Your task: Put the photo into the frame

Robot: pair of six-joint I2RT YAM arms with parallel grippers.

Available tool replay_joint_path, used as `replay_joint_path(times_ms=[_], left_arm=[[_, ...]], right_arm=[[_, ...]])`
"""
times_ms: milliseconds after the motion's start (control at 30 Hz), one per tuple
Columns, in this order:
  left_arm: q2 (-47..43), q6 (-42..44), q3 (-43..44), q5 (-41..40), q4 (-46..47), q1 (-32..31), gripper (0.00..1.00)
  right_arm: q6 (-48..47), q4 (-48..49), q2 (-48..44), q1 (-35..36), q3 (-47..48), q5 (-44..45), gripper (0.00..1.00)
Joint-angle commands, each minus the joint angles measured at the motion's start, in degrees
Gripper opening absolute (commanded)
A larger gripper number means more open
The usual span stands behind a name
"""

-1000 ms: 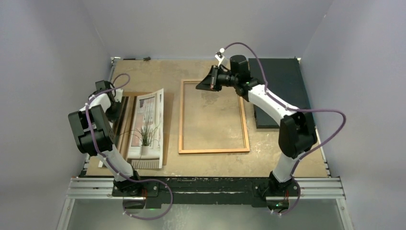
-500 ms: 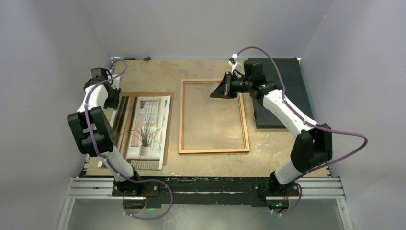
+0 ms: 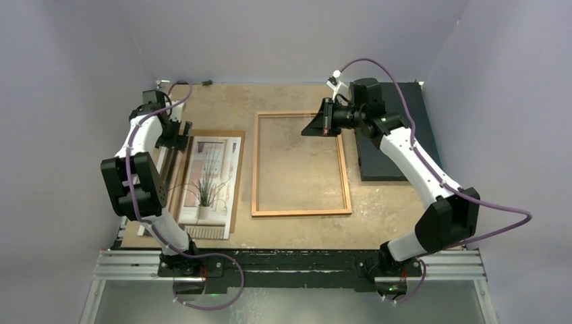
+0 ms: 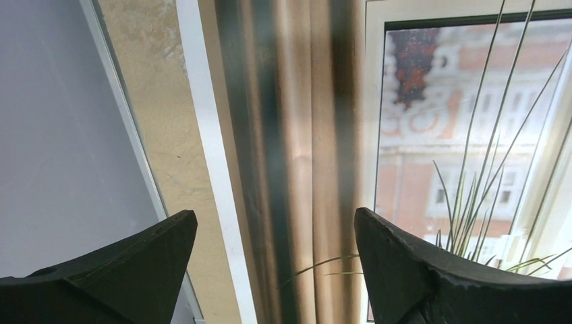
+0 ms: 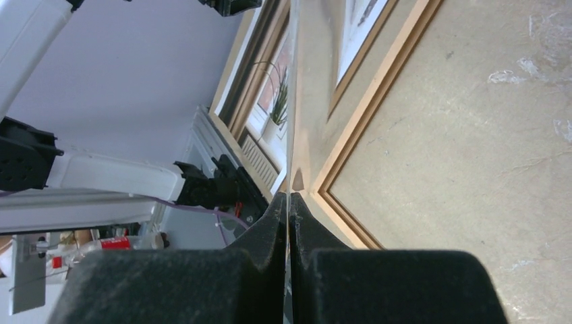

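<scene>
At the right gripper (image 5: 289, 199): fingers clenched together on the edge of a thin clear pane (image 5: 294, 81), seen edge-on and running straight up the middle of the right wrist view. Just right of that pinch, flat on the tan table (image 5: 472, 135), the frame (image 5: 364, 115), its orange-brown wood slanting from bottom centre to top right. Left of the pane, upper middle, a glimpse of the photo (image 5: 276, 108) with its thin-leaved plant.

In the top view, same gripper (image 3: 309, 129) at the upper right corner of the frame (image 3: 302, 213), which lies in the centre of the table (image 3: 222, 101). Behind the arm, upper right, a dark slab (image 3: 425, 108).

At the left gripper (image 4: 274, 223): released, fingers (image 4: 405, 270) spread wide at the bottom of the left wrist view, nothing between them. Under the gap, blurred dark and tan stripes; right of those, the photo (image 4: 459, 135), pale window, reddish building and thin leaves.

In the top view, that gripper (image 3: 181, 135) at upper left, over the far left corner of the photo (image 3: 206, 182). Photo lying flat on a brown backing board (image 3: 222, 133), left of centre, beside the frame and apart from it, not inside.
</scene>
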Motion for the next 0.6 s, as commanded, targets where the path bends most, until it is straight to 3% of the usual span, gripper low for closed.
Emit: replay_joint_path(times_ms=[0,567], left_arm=[[-2.9,-1.7,2.5,1.4,-1.3,0.2,0.87],[-4.6,0.1,-1.5,-0.9,0.1,-3.3,0.85]], right_arm=[[-4.0,-0.9,1.7,-1.3,0.1,-1.3,0.00],[-12.4,-10.9,15.4,-2.9,6.4,18.6,0.00]])
